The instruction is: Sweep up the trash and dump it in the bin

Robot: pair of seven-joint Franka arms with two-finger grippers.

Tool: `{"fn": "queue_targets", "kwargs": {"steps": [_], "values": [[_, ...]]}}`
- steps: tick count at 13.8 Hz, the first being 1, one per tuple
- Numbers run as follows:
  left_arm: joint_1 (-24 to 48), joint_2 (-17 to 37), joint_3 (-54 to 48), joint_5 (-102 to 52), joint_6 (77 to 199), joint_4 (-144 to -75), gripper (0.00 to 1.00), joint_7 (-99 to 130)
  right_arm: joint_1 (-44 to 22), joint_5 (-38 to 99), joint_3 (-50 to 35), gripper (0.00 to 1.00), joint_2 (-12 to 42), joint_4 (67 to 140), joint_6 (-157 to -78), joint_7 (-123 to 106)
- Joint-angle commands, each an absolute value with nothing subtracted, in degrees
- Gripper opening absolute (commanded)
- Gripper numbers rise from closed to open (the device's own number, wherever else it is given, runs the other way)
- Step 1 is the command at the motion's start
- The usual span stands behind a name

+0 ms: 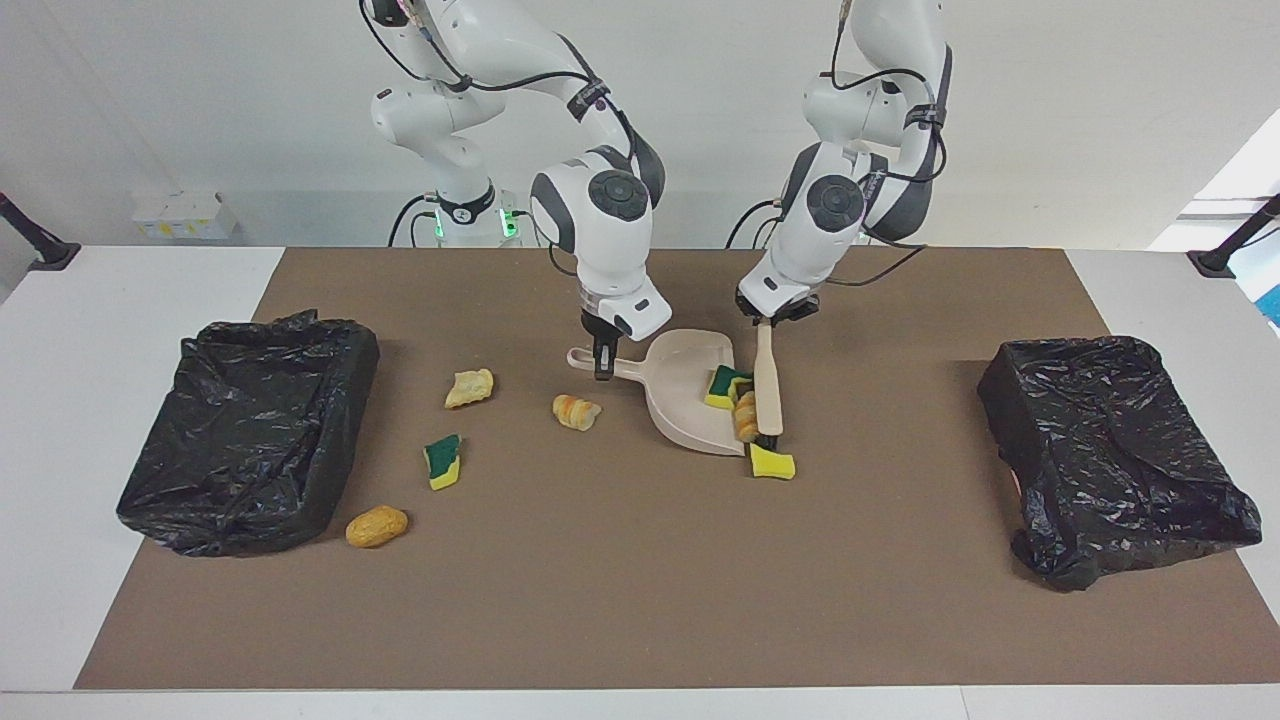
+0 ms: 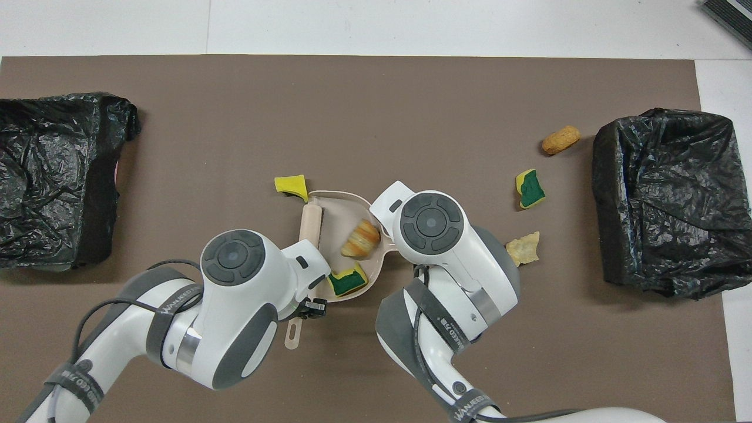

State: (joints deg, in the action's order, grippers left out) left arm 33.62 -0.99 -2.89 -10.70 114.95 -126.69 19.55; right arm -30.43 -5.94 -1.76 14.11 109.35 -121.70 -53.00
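Observation:
My right gripper (image 1: 601, 365) is shut on the handle of the beige dustpan (image 1: 680, 400) (image 2: 335, 220), mid-table. My left gripper (image 1: 768, 315) (image 2: 308, 306) is shut on the brush (image 1: 767, 385) (image 2: 309, 220), whose head rests at the pan's mouth. In the pan lie a green-and-yellow sponge scrap (image 1: 722, 385) (image 2: 348, 281) and a pastry lump (image 1: 745, 415) (image 2: 361, 239). A yellow scrap (image 1: 772, 462) (image 2: 292, 185) lies on the mat at the pan's lip. Loose trash toward the right arm's end: pastry (image 1: 577, 411), tan lump (image 1: 470, 387) (image 2: 523, 249), sponge (image 1: 442, 460) (image 2: 530, 189), orange lump (image 1: 377, 526) (image 2: 561, 140).
A bin lined with a black bag (image 1: 250, 430) (image 2: 664, 200) stands at the right arm's end of the brown mat. Another one (image 1: 1115, 455) (image 2: 56, 176) stands at the left arm's end.

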Motion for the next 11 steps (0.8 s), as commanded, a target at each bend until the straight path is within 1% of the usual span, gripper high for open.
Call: {"fn": "queue_targets", "kwargs": {"steps": [1,3,5,7,9,11], "values": [[33.5,-0.3,-1.7,-11.2,108.9,-119.9,0.00,20.4,-30.8,-6.6,-2.0,0.00,14.9,108.7,-122.7,-50.6],[31.7,1.0,-1.5,-10.8,106.4,-116.1,0.00,19.4,-30.7,-6.6,-2.0,0.00,15.1,108.5,-122.3,-50.6],[28.5,3.6,-1.5,-10.1,106.1,-112.6,0.00,17.2,-30.7,-6.6,-1.9,0.00,15.0,108.5,-122.1,-50.6],[25.4,6.0,-1.5,-6.3,106.2,-109.7,0.00,7.6,-30.7,-6.6,-1.8,0.00,14.9,108.5,-121.7,-50.5],[22.6,7.6,-1.5,-3.8,107.6,-107.7,0.00,-1.8,-30.2,-6.5,-1.9,0.00,14.3,108.3,-117.7,-47.8],[19.6,10.7,-1.5,-2.7,107.9,-105.3,0.00,-6.7,-30.1,-6.6,-1.5,0.00,13.3,108.3,-115.0,-46.8]]}}
